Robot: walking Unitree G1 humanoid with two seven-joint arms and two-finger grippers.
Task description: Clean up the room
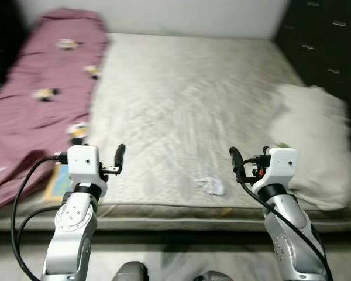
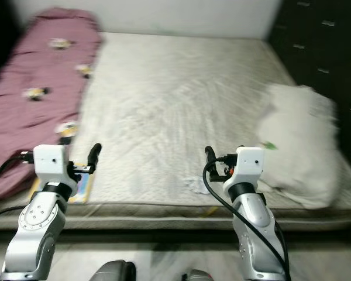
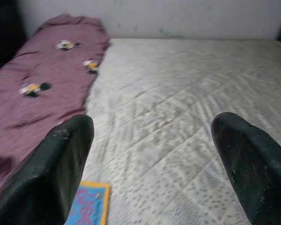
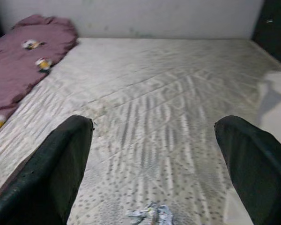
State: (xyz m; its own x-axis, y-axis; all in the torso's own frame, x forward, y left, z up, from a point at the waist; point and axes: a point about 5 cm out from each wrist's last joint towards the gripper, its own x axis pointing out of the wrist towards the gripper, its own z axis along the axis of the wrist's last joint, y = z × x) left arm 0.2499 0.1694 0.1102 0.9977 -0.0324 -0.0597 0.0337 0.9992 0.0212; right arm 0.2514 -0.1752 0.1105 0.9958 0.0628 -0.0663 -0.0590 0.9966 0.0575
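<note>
A wide pale mattress lies before me. A small crumpled white paper rests near its front edge, between my two arms and closer to the right one; the right wrist view shows the paper just below the fingers. A flat yellow and blue book lies at the front left edge, under my left arm. My left gripper is held open above that edge with nothing in it. My right gripper is also open and holds nothing, just left of the pillow.
A maroon blanket with small printed figures covers the mattress's left side. A white pillow sits at the right front, with a small green bit on it. Dark drawers stand at the right. A white wall runs behind.
</note>
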